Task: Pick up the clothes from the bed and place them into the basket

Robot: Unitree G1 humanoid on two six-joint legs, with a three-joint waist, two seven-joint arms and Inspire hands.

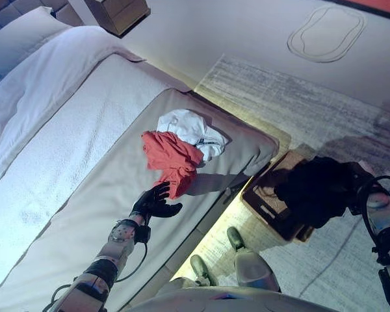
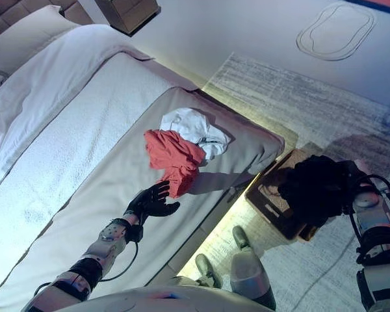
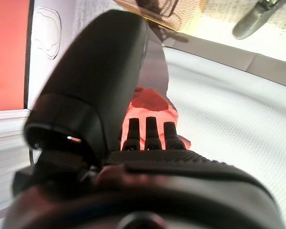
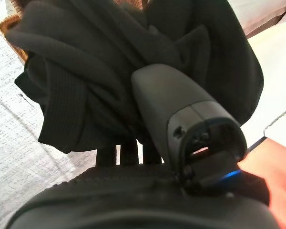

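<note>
A: On the bed [image 1: 84,149], near its foot end, a red garment [image 1: 172,159] lies crumpled, and a white garment [image 1: 192,130] lies touching it on the far side.

B: And the left hand [image 1: 153,203]?

A: It reaches in from the lower left, and its fingers [image 3: 147,134] are stretched out nearly straight, with the tips at the near edge of the red cloth. The thumb stands apart to the side. In the left wrist view the fingers lie over the red fabric rather than curling round it, so the hand is spread, not pinching.

B: Where is the right hand [image 2: 351,179]?

A: Off to the right, over the floor. A dark garment [image 2: 315,188] is bunched up in front of it and hangs above the wicker basket [image 2: 273,205], which stands on the rug [image 1: 312,110] just beside the corner of the bed. In the right wrist view the fingers [image 4: 128,153] run up into the folds of the dark cloth and the thumb presses against it, so the hand is clamped on that garment.

B: Anything else around?

A: A pillow [image 1: 16,36] at the head of the bed, a wooden nightstand [image 1: 120,13] past it, and a pale cord in an oval loop [image 1: 326,32] on the far floor
</note>
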